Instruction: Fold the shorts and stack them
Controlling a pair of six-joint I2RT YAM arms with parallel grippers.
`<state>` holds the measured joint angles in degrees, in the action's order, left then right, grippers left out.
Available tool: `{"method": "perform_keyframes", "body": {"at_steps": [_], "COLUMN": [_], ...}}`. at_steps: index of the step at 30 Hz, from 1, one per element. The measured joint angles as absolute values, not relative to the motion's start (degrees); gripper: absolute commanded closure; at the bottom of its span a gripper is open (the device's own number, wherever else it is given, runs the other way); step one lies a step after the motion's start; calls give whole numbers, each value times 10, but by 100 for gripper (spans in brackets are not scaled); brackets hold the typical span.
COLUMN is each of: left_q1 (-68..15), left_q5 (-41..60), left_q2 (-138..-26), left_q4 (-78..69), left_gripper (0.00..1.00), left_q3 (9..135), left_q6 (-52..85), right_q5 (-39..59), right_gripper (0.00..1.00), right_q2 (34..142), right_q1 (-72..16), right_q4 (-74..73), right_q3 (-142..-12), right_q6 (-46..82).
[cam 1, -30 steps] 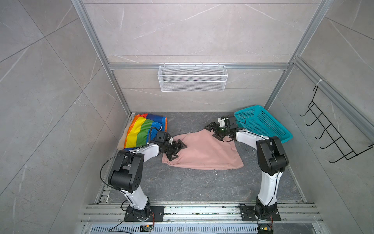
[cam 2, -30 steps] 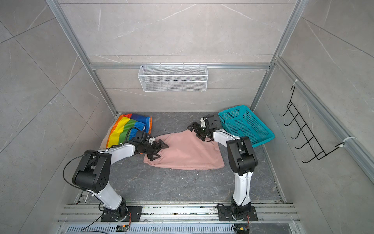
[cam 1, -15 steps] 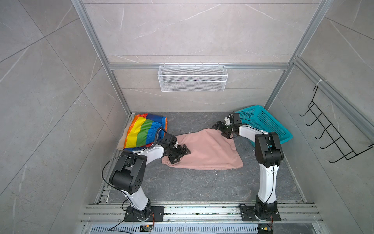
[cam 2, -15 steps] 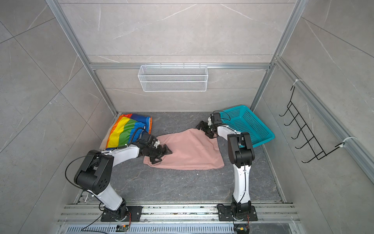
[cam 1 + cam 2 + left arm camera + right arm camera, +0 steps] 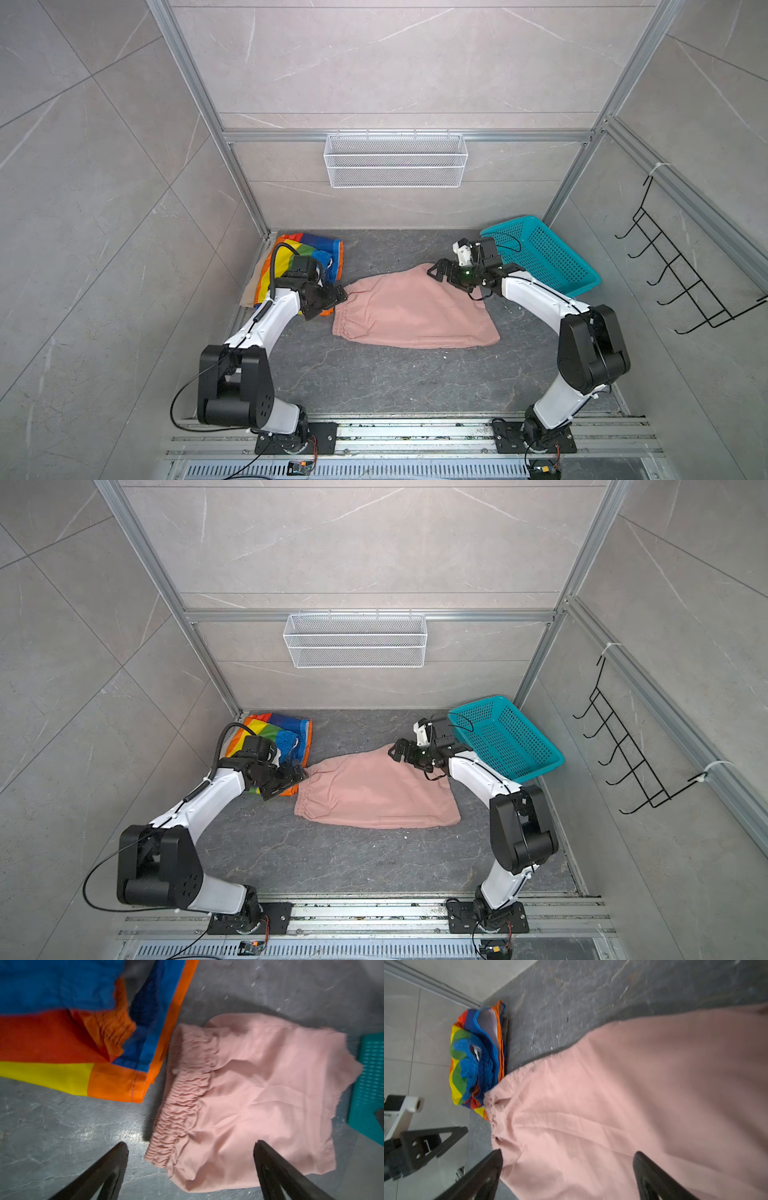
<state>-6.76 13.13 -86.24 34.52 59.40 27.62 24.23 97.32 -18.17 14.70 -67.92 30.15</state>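
At far left, the rainbow shorts [image 5: 305, 257] lie folded on the beige shorts [image 5: 248, 293], seemingly a stack begun. My left gripper [image 5: 338, 296] gapes wide at the waistband of the pink shorts [image 5: 411, 309], spread mid-tabletop [image 5: 374, 382]. My right gripper [image 5: 435, 271] hangs equally wide over their far corner, likely readying a fold. A teal basket [image 5: 548, 257] and tiled walls stand beyond.

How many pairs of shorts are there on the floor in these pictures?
3. The pink shorts lie spread in the middle; the rainbow shorts lie folded in the far left corner; the beige shorts lie under them, mostly hidden.
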Motion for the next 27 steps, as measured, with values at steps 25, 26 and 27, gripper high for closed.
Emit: {"method": "perform_keyframes", "body": {"at_steps": [25, 26, 27], "left_q1": [-131, -135, -140], "left_q5": [89, 84, 79], "left_q2": [-1015, -1018, -1023], "left_q4": [305, 305, 305], "left_gripper": [47, 56, 65], "left_q3": [614, 617, 619], "left_q6": [293, 292, 289], "right_q5": [270, 273, 275], "right_gripper": [1, 1, 1], "right_q2": [928, 928, 928], "right_q1": [-146, -141, -138], "right_q4": [104, 101, 99], "right_q3": [-477, -474, -472], "right_q6": [306, 309, 310]}}
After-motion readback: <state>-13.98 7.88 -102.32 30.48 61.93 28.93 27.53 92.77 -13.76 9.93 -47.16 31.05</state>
